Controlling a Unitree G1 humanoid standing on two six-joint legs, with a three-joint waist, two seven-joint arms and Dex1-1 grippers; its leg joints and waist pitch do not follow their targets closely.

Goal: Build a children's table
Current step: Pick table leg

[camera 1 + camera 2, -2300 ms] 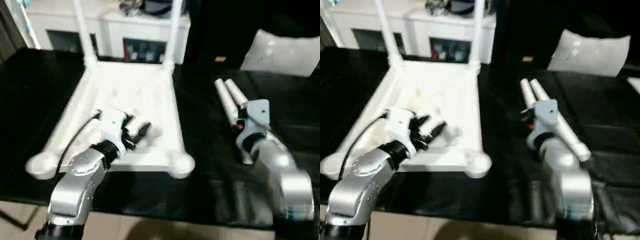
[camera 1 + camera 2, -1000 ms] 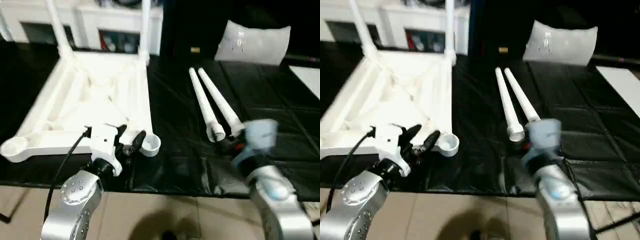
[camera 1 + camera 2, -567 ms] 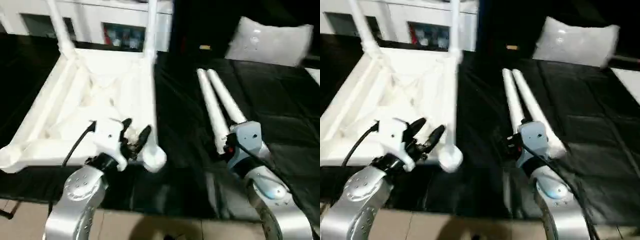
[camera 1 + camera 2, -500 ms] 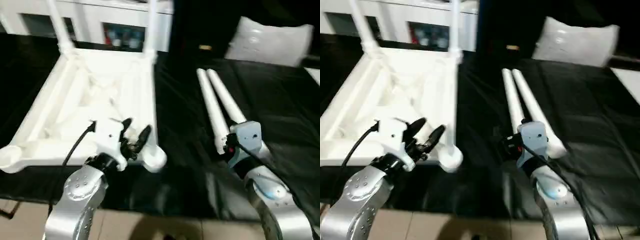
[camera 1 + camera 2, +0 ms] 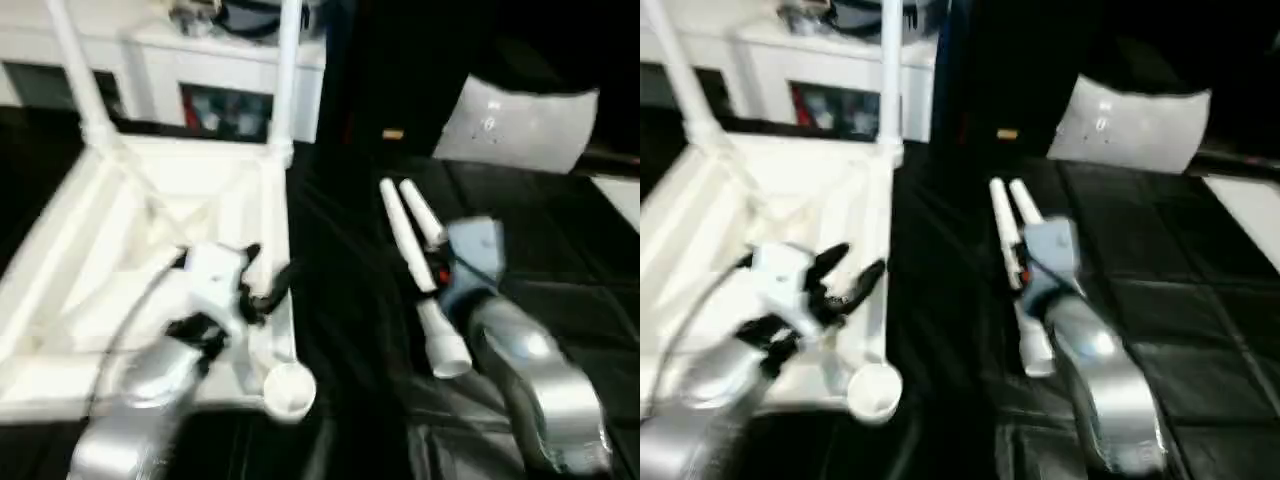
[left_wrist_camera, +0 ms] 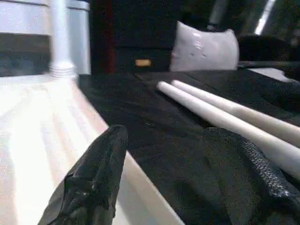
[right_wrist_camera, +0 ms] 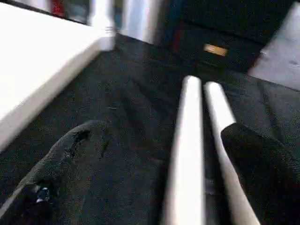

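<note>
Right wrist view: right gripper is spread wide, astride two loose legs laid side by side on black matting. Left gripper is held open over the upturned tabletop. Legs are judged light, stiff, slick; mid-shaft grasp advised. White cabinet is noted behind.

1 table top, 2 fitted legs, 2 loose legs, 2 grippers.

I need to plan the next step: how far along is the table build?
About halfway. Two legs already stand in the far sockets of the upturned top. The open right gripper hovers over two loose legs, gripping neither. The near socket is unfilled; the left gripper is open.
</note>
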